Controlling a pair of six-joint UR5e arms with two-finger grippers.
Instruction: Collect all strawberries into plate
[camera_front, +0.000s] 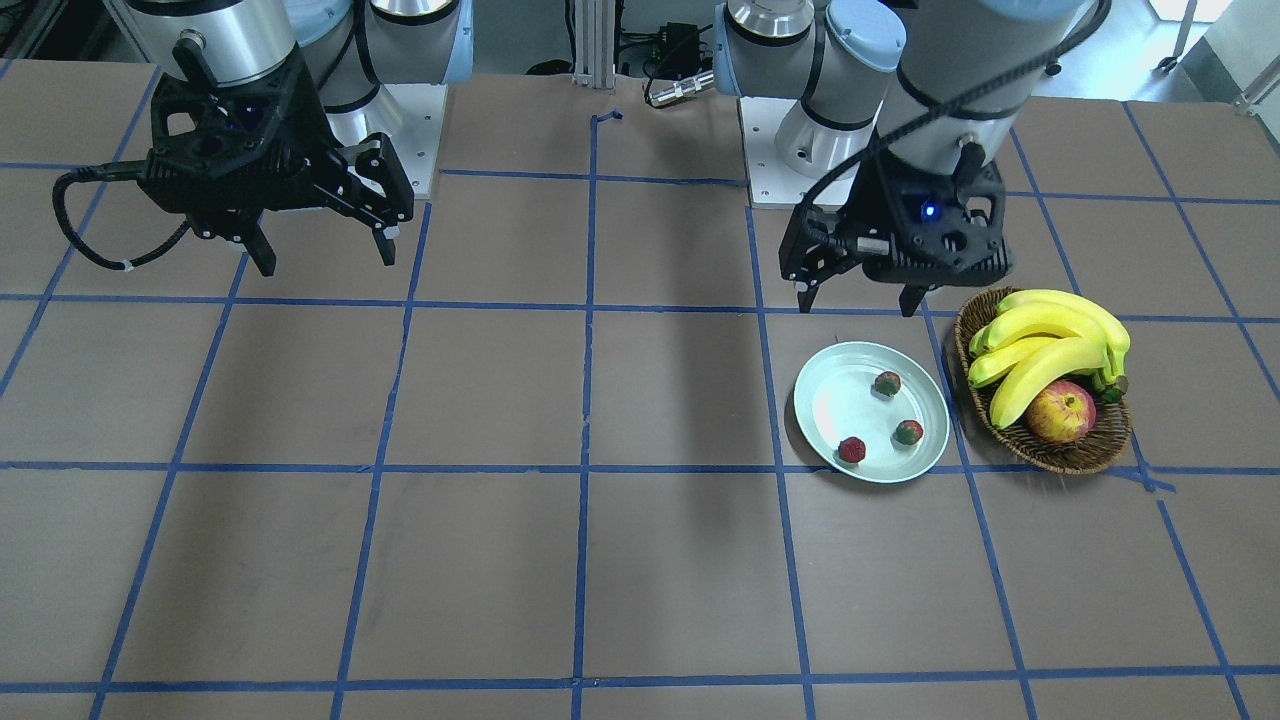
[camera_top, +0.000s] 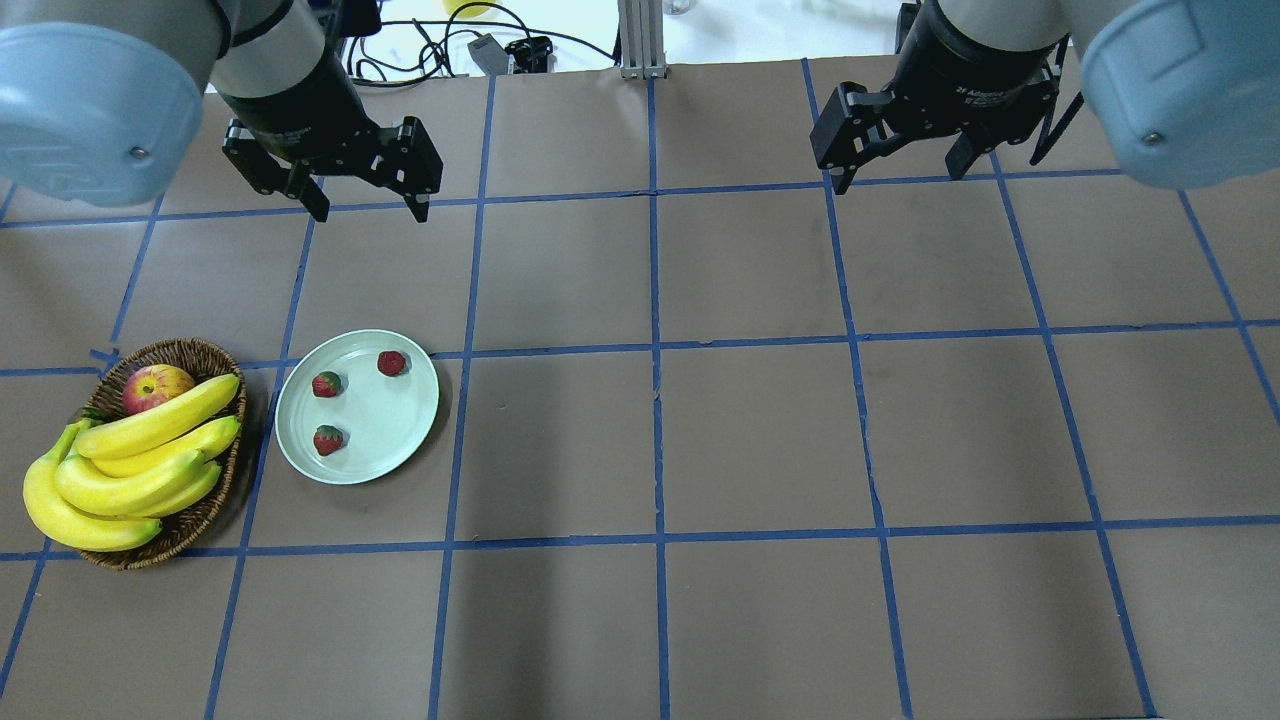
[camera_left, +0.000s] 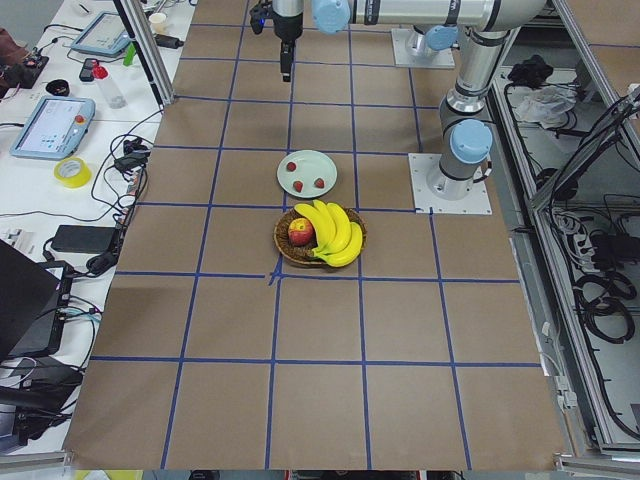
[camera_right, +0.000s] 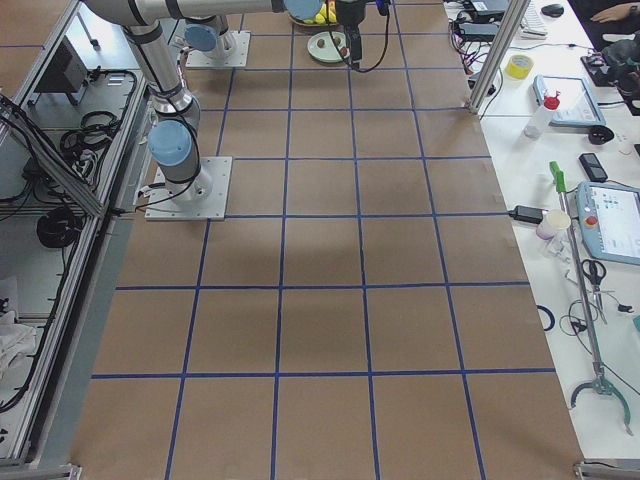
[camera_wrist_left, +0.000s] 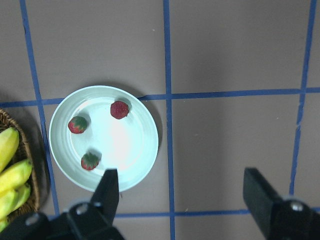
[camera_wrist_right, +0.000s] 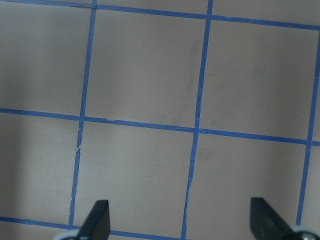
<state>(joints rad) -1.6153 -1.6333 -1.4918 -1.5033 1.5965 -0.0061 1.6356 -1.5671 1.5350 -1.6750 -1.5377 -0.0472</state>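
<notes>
Overhead exterior view: my left gripper (camera_top: 373, 210) hangs spread and empty; the right gripper (camera_top: 898, 178), well apart at 3 o'clock, is also spread and empty. The plate (camera_top: 390, 430) lies at 6 o'clock from the left one, with all three strawberries (camera_top: 327, 384) inside, near 1, 10 and 7 o'clock. I judge the task done. Risk: a low pass of the left gripper could knock the rim, and berries would roll out over the glossy surface.
</notes>
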